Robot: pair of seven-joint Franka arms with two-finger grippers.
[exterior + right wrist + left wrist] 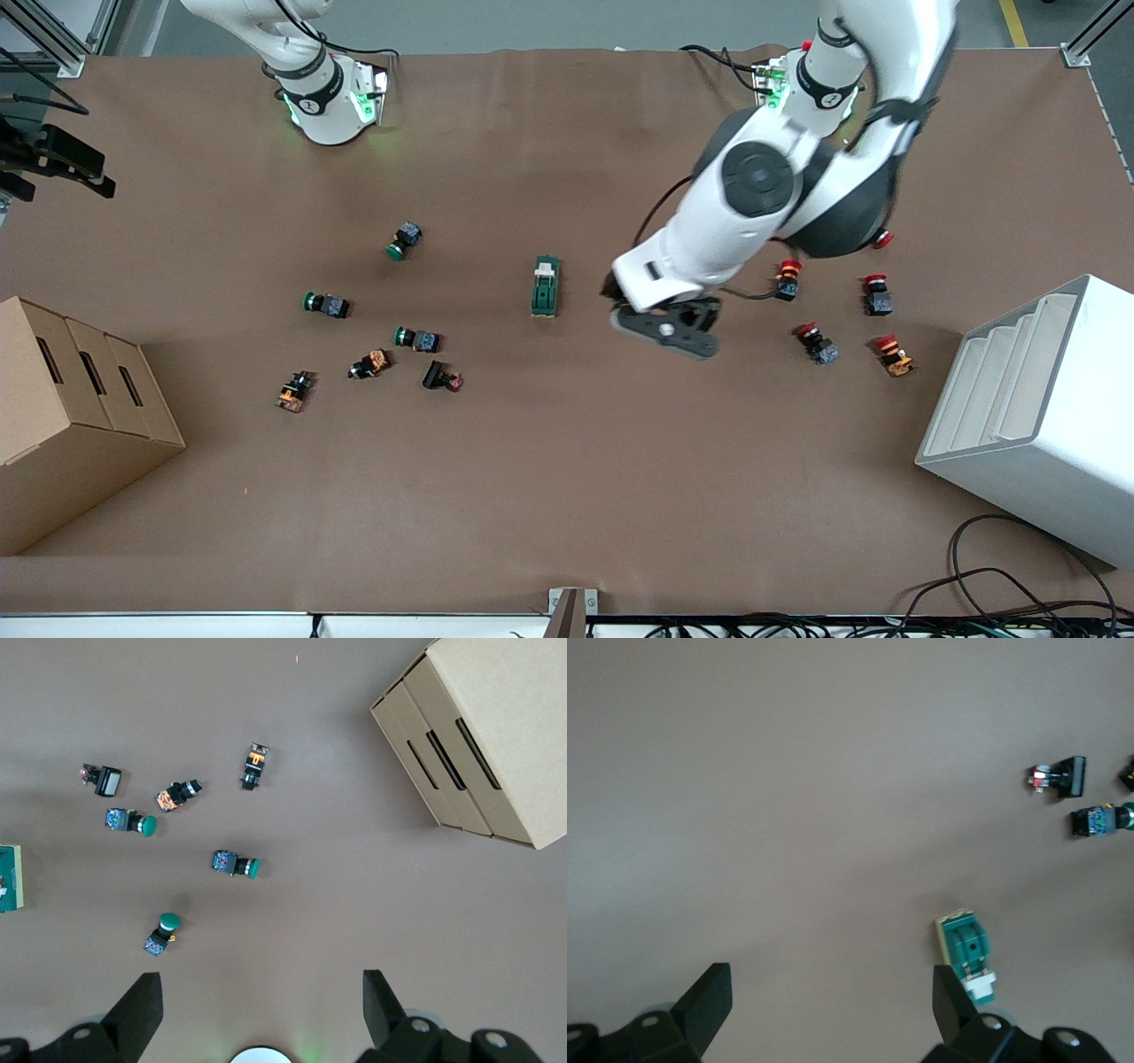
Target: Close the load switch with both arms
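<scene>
Lowest in the front view, a bundle of black cables (1019,602) lies at the desk (567,496) edge. Load switch (545,286): a dark green block with a cream lever piece, lying flat near the middle of the desk, untouched by either arm. Left gripper (664,330): hanging over the bare desk just beside the load switch, toward the left arm's end; its fingers (709,1001) are spread wide with nothing between them, and the left wrist view shows the switch (967,955) close to one fingertip. Right gripper (261,1010): at the left edge of the front view, hanging high over the desk near the right arm's base (328,97), fingers spread and empty; the right arm waits. Green-capped push-buttons (323,304) and other small dark buttons are scattered toward the right arm's end of the desk, with a cardboard box (71,416) near them at the desk's end. Red-capped push-buttons (877,295) lie toward the left arm's end, beside a white tiered rack (1036,416).
</scene>
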